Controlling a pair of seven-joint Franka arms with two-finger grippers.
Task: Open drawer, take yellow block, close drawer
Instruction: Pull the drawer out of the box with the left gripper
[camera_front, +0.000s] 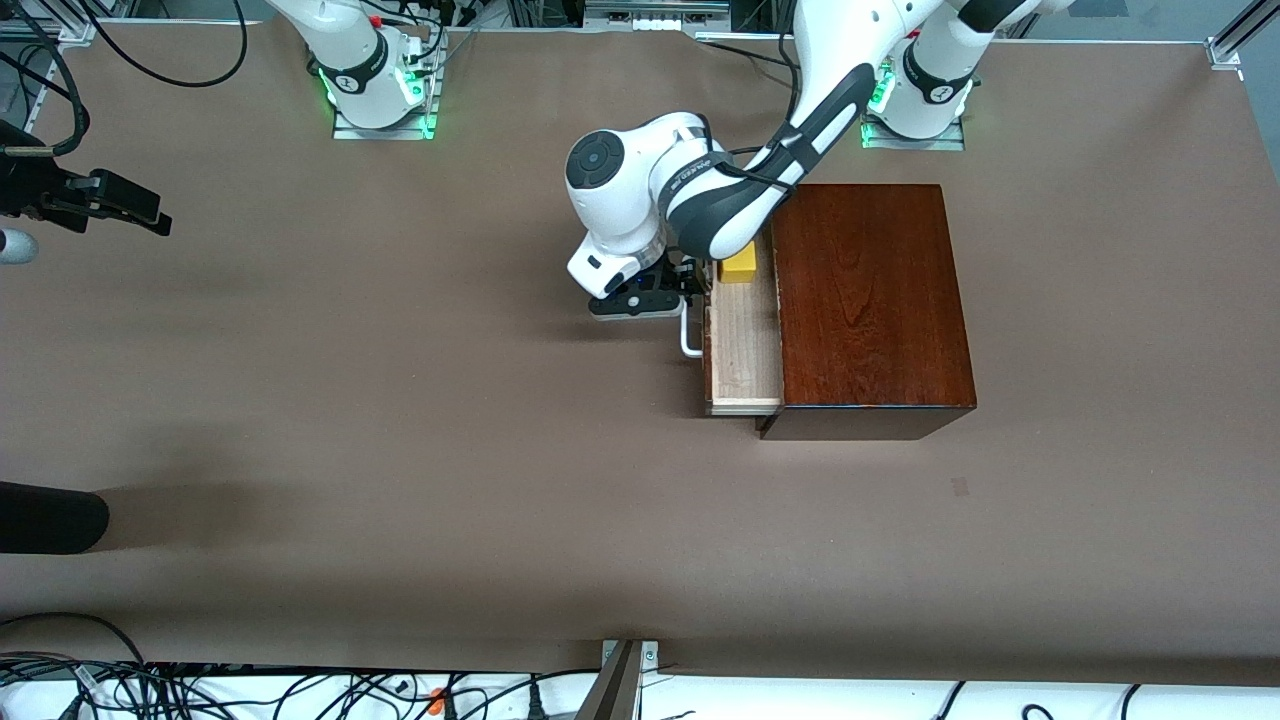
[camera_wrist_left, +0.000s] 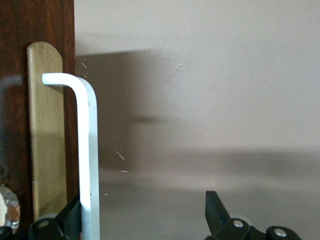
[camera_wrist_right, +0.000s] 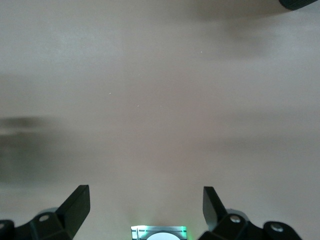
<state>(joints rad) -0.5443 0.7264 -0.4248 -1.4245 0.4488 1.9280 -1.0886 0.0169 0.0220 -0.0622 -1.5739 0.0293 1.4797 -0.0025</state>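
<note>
Nearest the front camera, cables (camera_front: 200, 690) trail along the table's edge, and a brown mat (camera_front: 400, 450) covers the whole table top.

Farther in, toward the left arm's end, stands the dark mahogany cabinet (camera_front: 870, 300). Its drawer (camera_front: 745, 345) is pulled part-way out toward the right arm's end, its long axis running from the front camera toward the robots' bases. The pale wood tray holds the yellow block (camera_front: 740, 265), which sits in the corner farthest from the front camera, partly under the left arm.

The white handle (camera_front: 690, 335) on the drawer front points toward the right arm's end. The left gripper (camera_front: 645, 300) sits at that handle; in the left wrist view its fingers (camera_wrist_left: 215, 210) stand apart, one on each side of the bar, not pinching it.

The right gripper (camera_front: 120, 205) waits over bare mat at the right arm's end, its fingers (camera_wrist_right: 75, 207) spread wide and empty.
</note>
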